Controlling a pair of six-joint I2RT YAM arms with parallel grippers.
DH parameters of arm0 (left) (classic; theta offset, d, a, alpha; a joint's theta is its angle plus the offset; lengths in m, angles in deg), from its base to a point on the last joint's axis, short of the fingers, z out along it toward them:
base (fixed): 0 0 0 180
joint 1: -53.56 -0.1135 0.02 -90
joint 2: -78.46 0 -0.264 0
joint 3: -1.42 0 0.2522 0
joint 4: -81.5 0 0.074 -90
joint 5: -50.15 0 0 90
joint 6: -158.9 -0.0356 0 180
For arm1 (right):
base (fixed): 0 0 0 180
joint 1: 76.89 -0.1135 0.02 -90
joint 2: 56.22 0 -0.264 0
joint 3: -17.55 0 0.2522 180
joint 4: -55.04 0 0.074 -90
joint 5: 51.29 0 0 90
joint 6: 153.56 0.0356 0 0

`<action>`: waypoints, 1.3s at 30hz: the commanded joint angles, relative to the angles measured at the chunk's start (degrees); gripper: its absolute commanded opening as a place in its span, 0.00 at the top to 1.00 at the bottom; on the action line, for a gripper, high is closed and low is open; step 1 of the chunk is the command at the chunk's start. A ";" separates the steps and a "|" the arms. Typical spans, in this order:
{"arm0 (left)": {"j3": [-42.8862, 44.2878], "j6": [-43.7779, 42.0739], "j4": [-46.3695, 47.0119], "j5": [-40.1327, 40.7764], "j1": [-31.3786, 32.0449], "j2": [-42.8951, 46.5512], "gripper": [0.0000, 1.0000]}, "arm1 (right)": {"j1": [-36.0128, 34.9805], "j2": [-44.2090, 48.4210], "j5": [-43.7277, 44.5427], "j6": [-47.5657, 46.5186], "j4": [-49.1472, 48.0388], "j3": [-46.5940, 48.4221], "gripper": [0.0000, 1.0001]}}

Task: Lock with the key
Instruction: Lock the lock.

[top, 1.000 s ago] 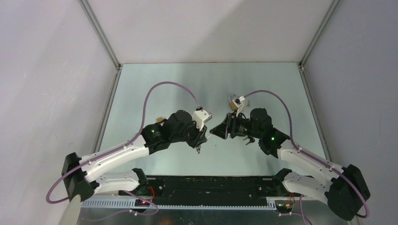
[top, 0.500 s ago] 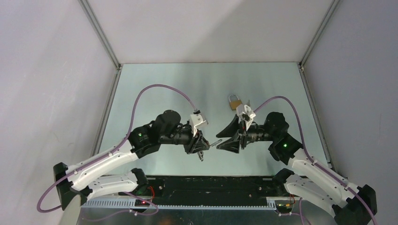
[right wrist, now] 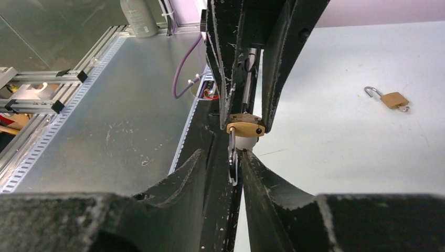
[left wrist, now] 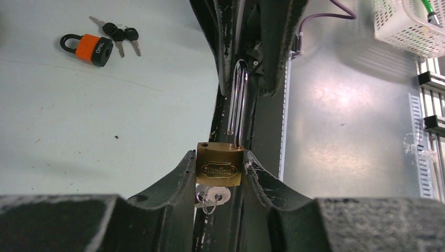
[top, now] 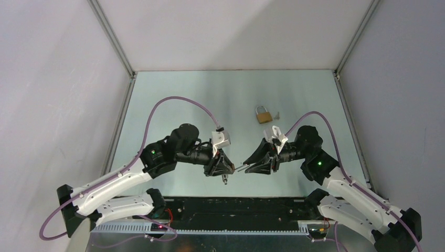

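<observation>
My left gripper (left wrist: pixel 219 157) is shut on the body of a brass padlock (left wrist: pixel 220 164) and holds it above the table. A silver key with a wire ring (left wrist: pixel 212 197) sticks out under the lock body. The long steel shackle (left wrist: pixel 239 100) runs forward into my right gripper (right wrist: pixel 233 155), which is closing on it. In the right wrist view the lock body (right wrist: pixel 245 126) sits between the left fingers, just past my own fingertips. In the top view the left gripper (top: pixel 223 167) and the right gripper (top: pixel 251 167) meet tip to tip near the table's front.
A second brass padlock (top: pixel 263 115) with a small key lies on the table behind the grippers, and also shows in the right wrist view (right wrist: pixel 391 98). An orange padlock with black-headed keys (left wrist: pixel 89 47) lies on the table. A white basket (left wrist: pixel 404 26) stands off the table.
Both grippers have moved toward the near edge, carrying the held padlock. The second padlock on the table is now uncovered.
</observation>
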 commanded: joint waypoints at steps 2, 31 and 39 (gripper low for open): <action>3.09 -1.76 0.79 -3.58 0.22 0.37 0.99 | -0.64 -0.74 -0.85 -1.89 0.78 2.76 0.67; 3.24 2.38 9.19 6.34 0.24 3.70 0.15 | -3.29 3.42 24.02 20.47 -13.84 3.21 1.00; -4.52 12.04 30.88 11.24 0.14 10.04 0.15 | -3.60 3.80 30.46 30.76 -22.83 2.78 1.00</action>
